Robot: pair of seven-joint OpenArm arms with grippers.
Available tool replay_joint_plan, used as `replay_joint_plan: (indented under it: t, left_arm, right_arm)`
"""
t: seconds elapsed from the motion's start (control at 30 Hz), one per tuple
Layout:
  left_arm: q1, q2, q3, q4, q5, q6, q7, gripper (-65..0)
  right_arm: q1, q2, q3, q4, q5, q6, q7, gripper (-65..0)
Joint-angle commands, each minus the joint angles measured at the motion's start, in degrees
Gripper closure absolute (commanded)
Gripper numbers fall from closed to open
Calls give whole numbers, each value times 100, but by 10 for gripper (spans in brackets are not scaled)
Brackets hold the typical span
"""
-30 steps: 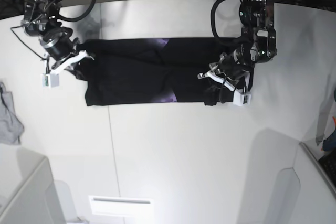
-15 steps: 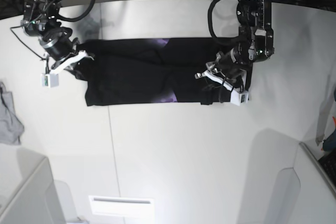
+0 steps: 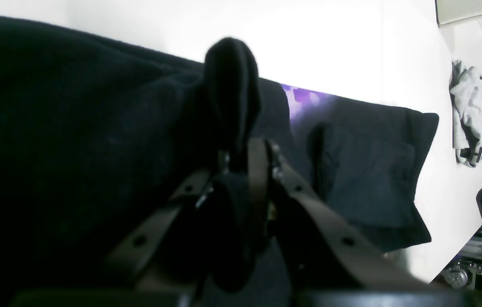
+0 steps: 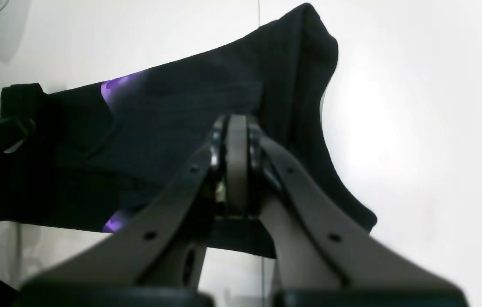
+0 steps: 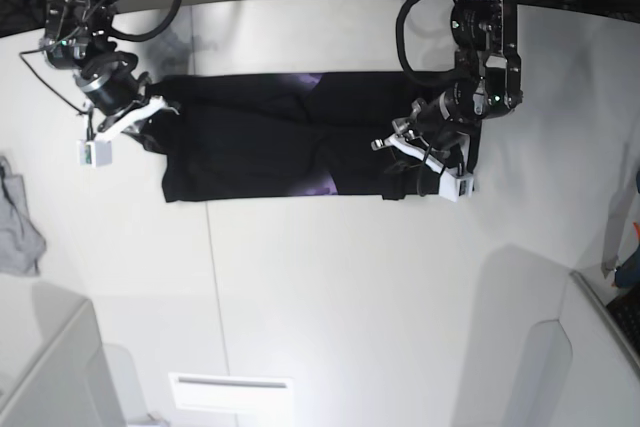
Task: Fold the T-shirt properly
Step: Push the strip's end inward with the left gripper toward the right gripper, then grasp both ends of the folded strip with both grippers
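Note:
The black T-shirt (image 5: 270,147) lies as a long flat band across the white table (image 5: 350,287), with bits of purple print (image 5: 320,187) showing. My left gripper (image 5: 402,139) is at the band's right end. In the left wrist view the left gripper (image 3: 241,157) is shut on a raised fold of the T-shirt (image 3: 364,170). My right gripper (image 5: 150,110) is at the band's left end. In the right wrist view the right gripper (image 4: 236,128) has its fingers pressed together at the edge of the T-shirt (image 4: 172,111), which lies flat below them.
A small grey cloth (image 5: 15,222) lies at the table's left edge and also shows as the grey cloth (image 3: 467,111) in the left wrist view. A white flat box (image 5: 230,392) sits near the front edge. Grey panels stand at the front corners.
My left gripper has shifted slightly to the left, dragging the shirt's right end with it. The right arm has not moved.

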Motion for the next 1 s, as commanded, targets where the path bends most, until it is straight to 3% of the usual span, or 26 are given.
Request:
replay_joint_plan:
  t: [0.0, 0.1, 0.23, 0.33, 0.47, 0.53, 0.6, 0.63, 0.73, 0.83, 0.97]
  left_arm:
    - [-70, -6, -6, 105, -104, -64, -78, -76]
    - [-70, -6, 126, 105, -104, -64, -78, -211]
    - [-87, -6, 556, 105, -104, -64, -105, -339]
    - [-325, -6, 1163, -36, -95, -64, -87, -378]
    - [-536, -23, 1805, -45, -104, -56, -78, -372]
    - [-430, -50, 1682, 289, -104, -56, -78, -355]
    - [-166, -120, 1330, 817, -78, -56, -78, -291]
    - [-26, -243, 1066, 1028, -60, -56, -78, -244]
    - [387, -507, 108, 1318, -87, -56, -78, 0]
    - [563, -665, -455, 1204, -60, -56, -78, 0]
    - [660, -700, -569, 632, -52, -82, -78, 0]
  right_arm:
    - [37, 51, 24, 116, 92, 45, 120, 0]
    - [37, 51, 24, 116, 92, 45, 120, 0]
    - [37, 51, 24, 116, 92, 45, 120, 0]
    - [45, 51, 24, 116, 92, 45, 120, 0]
    - [54, 51, 24, 116, 92, 45, 120, 0]
    - [37, 51, 42, 116, 92, 45, 120, 0]
    - [28, 51, 59, 116, 92, 45, 120, 0]
    - [28, 51, 68, 116, 92, 45, 120, 0]
    - [-43, 51, 68, 116, 92, 45, 120, 0]
    - [-43, 51, 42, 116, 92, 54, 120, 0]
    - [1, 51, 33, 107, 92, 54, 120, 0]
